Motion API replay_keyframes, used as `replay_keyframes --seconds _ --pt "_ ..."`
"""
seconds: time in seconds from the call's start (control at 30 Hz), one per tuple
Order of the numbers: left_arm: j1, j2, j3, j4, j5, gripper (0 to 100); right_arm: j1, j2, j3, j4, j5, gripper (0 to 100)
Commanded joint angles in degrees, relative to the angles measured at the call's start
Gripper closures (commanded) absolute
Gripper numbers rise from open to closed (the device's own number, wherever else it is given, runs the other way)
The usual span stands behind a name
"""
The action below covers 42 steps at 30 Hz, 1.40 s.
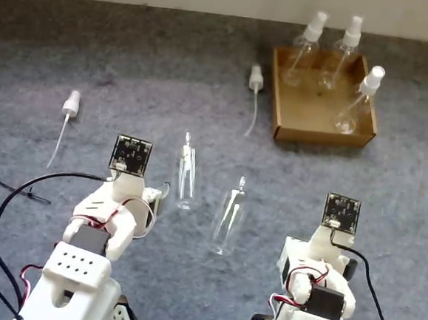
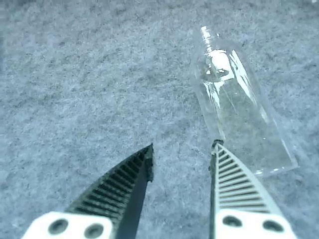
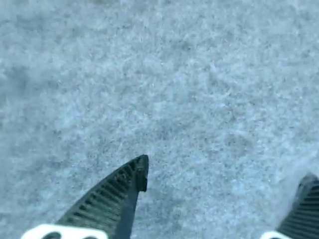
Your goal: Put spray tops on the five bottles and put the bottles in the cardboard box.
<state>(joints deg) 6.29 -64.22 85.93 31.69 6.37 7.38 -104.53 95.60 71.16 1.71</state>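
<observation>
Released left pincer (image 2: 182, 154) just beside an uncapped bottle (image 2: 239, 114) lying on the tabletop (image 2: 75, 74). Released right pincer (image 3: 224, 174) above bare tabletop. Three capped bottles (image 1: 312, 49) in the cardboard box (image 1: 323, 135). Risks nudging the round bottle (smooth, likely slippery) into rolling away if closed off-centre.

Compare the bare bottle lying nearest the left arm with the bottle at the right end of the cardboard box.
The lying bottle has an open neck; the boxed bottle wears a white spray top. The lying bottle rests on its side on the carpet; the boxed bottle sits inside the cardboard box. Both are clear.
</observation>
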Motion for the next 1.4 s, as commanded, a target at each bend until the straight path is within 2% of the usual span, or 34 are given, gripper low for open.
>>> replay_keyframes --seconds 0.0,0.1,0.3,0.53,0.93,1.23,1.37 --pt "-3.38 -4.09 0.66 -2.46 2.81 81 -0.13 -0.84 9.27 0.4 0.62 58.7" --pt "-5.32 -11.03 3.91 -3.25 6.33 81 -0.13 -0.84 9.27 0.4 0.62 58.7" --pt "-5.93 -27.56 11.82 -2.2 6.24 82 -0.13 -0.84 9.27 0.4 0.62 58.7" --pt "-11.91 -40.22 11.3 8.97 6.24 82 -0.13 -0.84 9.27 0.4 0.62 58.7" --pt "-13.14 -40.4 11.3 27.78 6.24 82 -0.13 -0.84 9.27 0.4 0.62 58.7" --pt "-13.23 -40.4 11.3 35.25 6.33 81 -0.13 -0.84 9.27 0.4 0.62 58.7" --pt "-13.23 -40.4 11.3 42.73 6.33 81 -0.13 -0.84 9.27 0.4 0.62 58.7"
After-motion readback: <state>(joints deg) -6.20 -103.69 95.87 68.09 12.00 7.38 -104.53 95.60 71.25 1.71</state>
